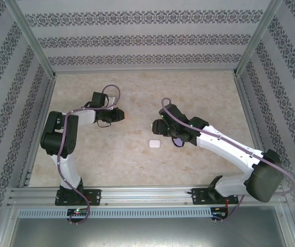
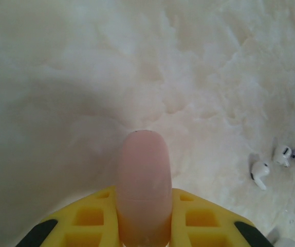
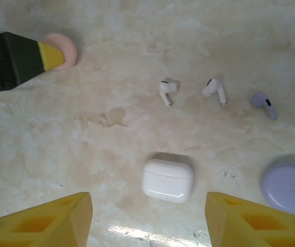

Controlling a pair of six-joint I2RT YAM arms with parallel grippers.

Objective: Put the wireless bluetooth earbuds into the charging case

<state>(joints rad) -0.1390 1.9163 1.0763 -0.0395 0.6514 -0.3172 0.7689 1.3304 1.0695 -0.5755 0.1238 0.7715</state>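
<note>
A pink charging case (image 2: 143, 164) sits closed and end-on between the yellow fingers of my left gripper (image 2: 144, 208), which is shut on it just above the table. My right gripper (image 3: 148, 208) is open, its yellow fingers (image 3: 60, 216) spread wide on either side of a closed white charging case (image 3: 168, 180) lying on the table. Beyond that case lie two white earbuds (image 3: 166, 90) (image 3: 214, 88) and a pale purple earbud (image 3: 264, 104). From above, the left gripper (image 1: 119, 114) and right gripper (image 1: 157, 126) face each other, with the white case (image 1: 154, 143) just below them.
A round pale purple case (image 3: 287, 189) lies closed to the right of the white case. The left gripper's tip with the pink case (image 3: 60, 51) reaches in at the far left of the right wrist view. The marbled table (image 1: 137, 92) is fenced by patterned walls and metal posts.
</note>
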